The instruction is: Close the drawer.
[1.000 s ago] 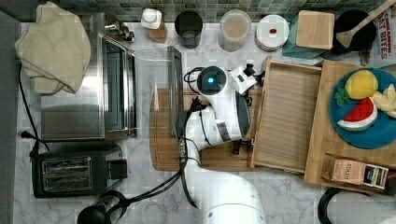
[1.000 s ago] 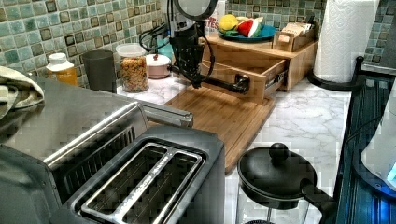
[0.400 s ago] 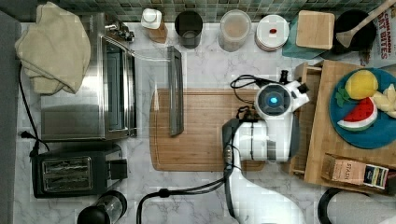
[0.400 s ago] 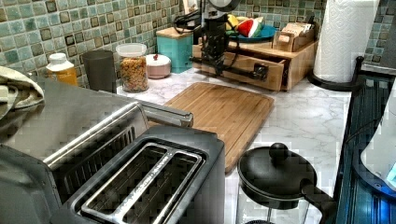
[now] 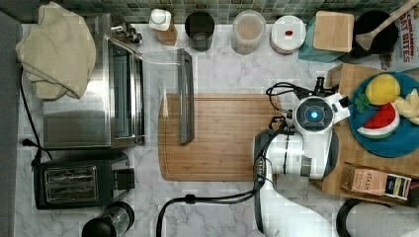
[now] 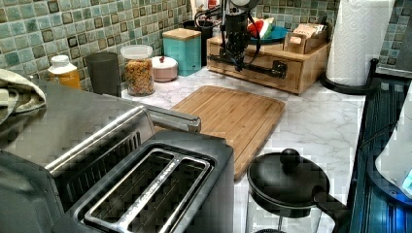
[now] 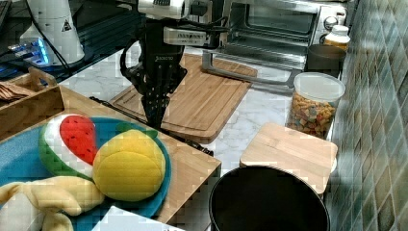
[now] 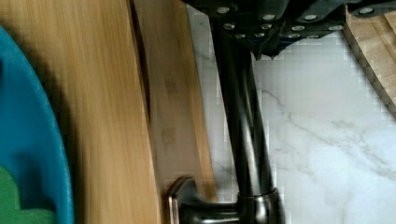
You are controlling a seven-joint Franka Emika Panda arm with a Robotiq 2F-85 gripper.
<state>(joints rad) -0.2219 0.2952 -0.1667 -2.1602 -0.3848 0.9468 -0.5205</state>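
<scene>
In the top view, from left to right: a folded cloth rests on the toaster oven, whose glass door hangs open over the left edge of the cutting board; a black toaster sits below the oven on the marble desk. The robot arm stands over the right end of the cutting board. The claw points down at the front of the wooden box; its fingers appear pressed together, tips against the bar handle. The drawer is pushed into the box at the top view's right, its front panel nearly flush with the box face; the wrist view shows a narrow seam between panel and box top. A blue plate carrying a plush lemon and a plush watermelon slice lies on the box top, beside a tea box.
</scene>
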